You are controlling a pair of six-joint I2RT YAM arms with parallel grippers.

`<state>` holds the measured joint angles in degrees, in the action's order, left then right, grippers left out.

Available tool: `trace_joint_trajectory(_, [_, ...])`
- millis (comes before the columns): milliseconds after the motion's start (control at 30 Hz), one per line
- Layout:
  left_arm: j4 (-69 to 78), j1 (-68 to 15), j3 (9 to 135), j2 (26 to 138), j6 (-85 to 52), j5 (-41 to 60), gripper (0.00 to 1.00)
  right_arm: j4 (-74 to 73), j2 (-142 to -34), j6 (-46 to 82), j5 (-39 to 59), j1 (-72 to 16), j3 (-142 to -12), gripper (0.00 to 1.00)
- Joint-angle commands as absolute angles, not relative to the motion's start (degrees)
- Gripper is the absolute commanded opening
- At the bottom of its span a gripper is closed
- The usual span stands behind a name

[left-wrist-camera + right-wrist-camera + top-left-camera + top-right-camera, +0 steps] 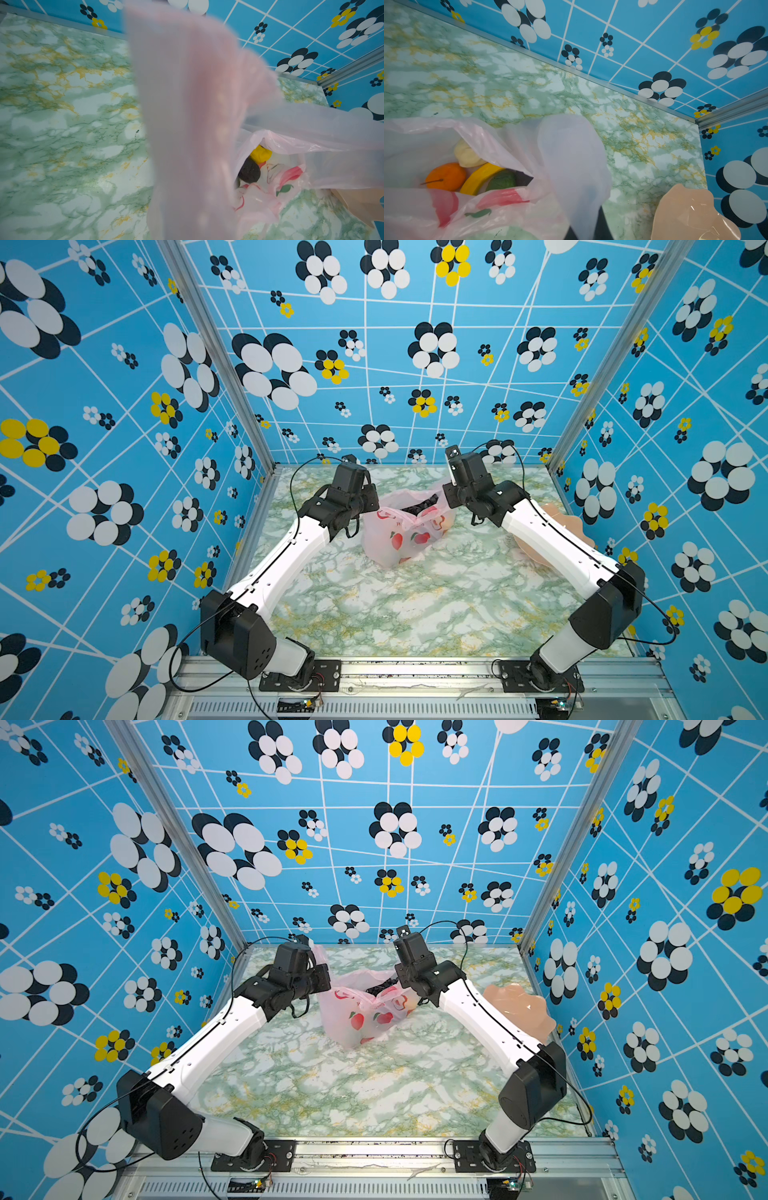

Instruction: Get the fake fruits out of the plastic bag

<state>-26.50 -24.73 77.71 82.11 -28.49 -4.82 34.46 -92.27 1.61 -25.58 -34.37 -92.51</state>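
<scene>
- Left gripper [313, 952] pinching loop handle [187, 104] of thin translucent pink plastic bag [399, 531]
- Right gripper [586, 228] clamping the other handle
- Small plastic fake fruits [446, 176] sitting inside it

plastic bag [388, 549]: thin, crinkly, see-through pink plastic
surface [395, 605]: smooth, a bit shiny, green marble look
bowl [521, 1006]: glossy peach plastic
orange [446, 176]: smooth, matt
dark avocado [249, 171]: rough, dull

Bright even light; edges bowed; near plastic bag [187, 124] blurred.
</scene>
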Motion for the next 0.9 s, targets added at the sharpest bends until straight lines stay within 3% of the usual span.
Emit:
trace_joint_trajectory(0, [-25.27,-24.43,77.43,77.9,-25.48,-2.9,0.0,38.07,-87.28,5.38,-21.55,-34.28,-93.82,0.0])
trace_joint_trajectory(300, [-19.33,-19.79,60.32,72.28,-29.17,0.04,0.0,30.15,-81.99,13.68,-14.89,-32.69,-74.83,0.0])
trace_joint_trajectory(567, [-12.0,-14.49,48.41,76.64,-29.71,5.28,0.02,20.64,-87.67,18.64,-12.08,-31.62,-62.15,0.0])
trace_joint_trajectory(667, [-16.4,-13.84,53.13,81.21,-29.09,16.57,0.13,22.46,-90.27,18.21,-10.53,-31.63,-64.05,0.0])
trace_joint_trajectory(700, [-19.52,-15.3,55.48,81.43,-28.35,15.66,0.19,23.09,-90.06,17.98,-9.27,-31.64,-64.57,0.0])
trace_joint_trajectory(800, [-27.25,-19.96,59.56,78.77,-26.29,4.79,0.51,21.74,-86.93,17.71,-7.91,-31.64,-63.38,0.0])
trace_joint_trajectory(867, [-30.71,-20.24,60.16,76.57,-27.76,0.47,0.62,21.89,-85.06,17.41,-7.54,-31.64,-62.87,0.0])
